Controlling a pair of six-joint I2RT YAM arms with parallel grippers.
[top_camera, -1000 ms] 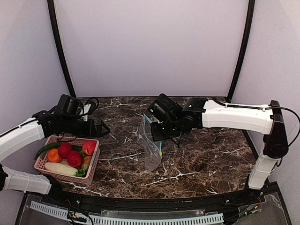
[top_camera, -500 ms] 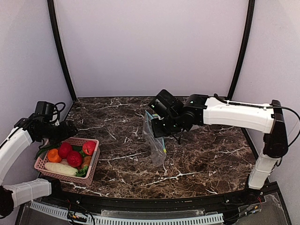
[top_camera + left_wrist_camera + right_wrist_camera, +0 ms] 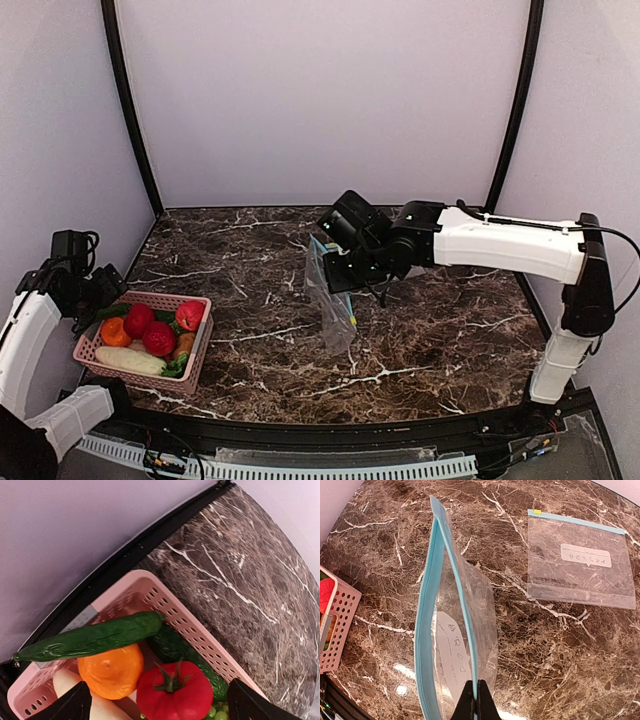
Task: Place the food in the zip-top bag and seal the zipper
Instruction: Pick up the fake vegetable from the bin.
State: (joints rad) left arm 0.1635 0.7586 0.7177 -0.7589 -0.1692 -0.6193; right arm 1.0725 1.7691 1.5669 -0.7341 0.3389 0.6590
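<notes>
Left gripper [image 3: 162, 706]: fingers spread wide with nothing between them, hovering above the pink basket [image 3: 197, 348] at the left edge of the marble table [image 3: 440, 345].
Right gripper [image 3: 476, 698]: fingers pressed together, pinching the mouth edge of the zip-top bag [image 3: 462, 630].
Zip-top bag: hangs from that pinch over the middle of the table, right of the basket and well apart from it.
Zipper [image 3: 426, 630]: the two teal strips bow apart, so the mouth gapes.
Food [image 3: 150, 336]: all in the basket, none in the bag. A green cucumber [image 3: 95, 637] lies across an orange [image 3: 111, 672], a red tomato [image 3: 174, 694] is beside them, and a pale radish [image 3: 128, 360] lies along the near side.
Second bag [image 3: 577, 570]: flat on the table, to the right of the held one.
</notes>
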